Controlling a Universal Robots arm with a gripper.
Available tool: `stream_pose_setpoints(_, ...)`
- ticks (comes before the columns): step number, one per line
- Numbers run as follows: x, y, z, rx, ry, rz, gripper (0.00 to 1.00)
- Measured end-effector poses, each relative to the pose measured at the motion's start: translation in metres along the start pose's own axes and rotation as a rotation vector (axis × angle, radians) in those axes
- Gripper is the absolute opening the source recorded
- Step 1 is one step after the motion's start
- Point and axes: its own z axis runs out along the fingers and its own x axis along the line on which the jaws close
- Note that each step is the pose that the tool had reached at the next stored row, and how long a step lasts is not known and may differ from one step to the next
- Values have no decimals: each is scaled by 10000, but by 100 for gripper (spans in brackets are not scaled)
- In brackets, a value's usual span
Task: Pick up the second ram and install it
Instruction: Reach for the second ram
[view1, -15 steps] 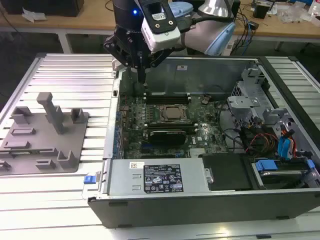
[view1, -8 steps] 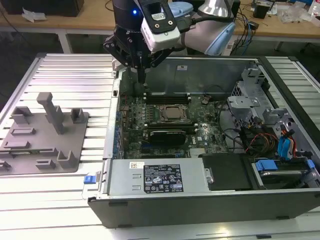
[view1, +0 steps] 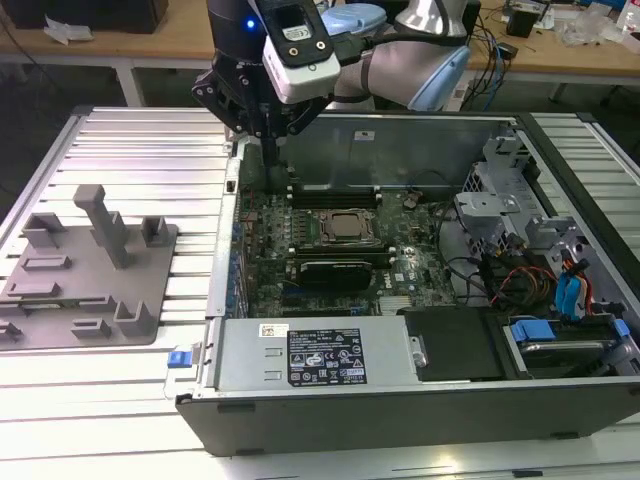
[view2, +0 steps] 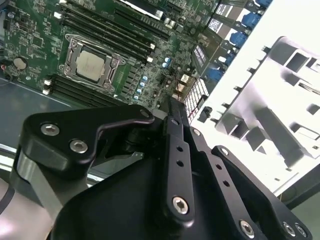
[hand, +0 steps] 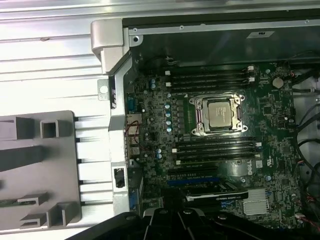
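1. Table (view1: 120, 130): a broad work surface of ribbed, bright aluminium slats running lengthwise.
2. Computer case (view1: 420, 140): an open box of dull grey sheet metal lying on the table. Its walls are flat and its corners folded.
3. Holder (view1: 95, 285): a matt grey plastic plate on the table, just beside the case on the exterior view's left. It carries square-edged posts, blocks and shallow slots.
4. Motherboard (view1: 270, 250): a flat green circuit board on the case floor, densely studded with small components. Long black slot strips (hand: 210, 82) flank its middle on two sides.
5. Power supply (view1: 240, 360): a plain silver metal box with a white-and-black label, set along the case's near wall in the exterior view.
6. Gripper (view1: 267, 150): matt black, built of bolted flat linkages. In the second wrist view these converge to a single narrow tip, so it is closed. It hangs over the case's far corner on the exterior view's left, above the motherboard's edge.
7. Processor (hand: 220, 112): a square, smooth metallic lid framed by a bright steel bracket, between the slot strips.
8. Second ram (hand: 10, 202): a thin, narrow green strip lying in a low slot of the holder, outside the case and well apart from the gripper.
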Motion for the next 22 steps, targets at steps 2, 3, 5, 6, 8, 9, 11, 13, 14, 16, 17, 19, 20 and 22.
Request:
stream_pose_setpoints(2, 10, -1, 1, 1, 0, 0, 8)
stream_pose_setpoints(3, 28, -3, 2, 2, 2, -1, 8)
stream_pose_setpoints(5, 72, -6, 2, 1, 1, 1, 8)
stream_pose_setpoints(6, 92, -7, 2, 1, 1, 0, 8)
stream_pose_setpoints(8, 133, -11, 1, 1, 1, 0, 8)
stream_pose_setpoints(9, 163, -13, 0, 0, 1, 0, 8)
stream_pose_setpoints(11, 211, -16, -1, 1, 1, 0, 8)
stream_pose_setpoints(13, 229, -18, -1, 0, 0, 0, 8)
stream_pose_setpoints(14, 240, -18, -2, 1, 1, 0, 8)
stream_pose_setpoints(16, 283, -22, -2, 0, 0, 0, 8)
stream_pose_setpoints(17, 305, -23, -3, 1, 0, -1, 8)
stream_pose_setpoints(19, 333, -25, -4, 1, 1, 0, 8)
stream_pose_setpoints(20, 342, -26, -4, 1, 1, -1, 8)
stream_pose_setpoints(22, 384, -29, -4, 0, 0, 0, 8)
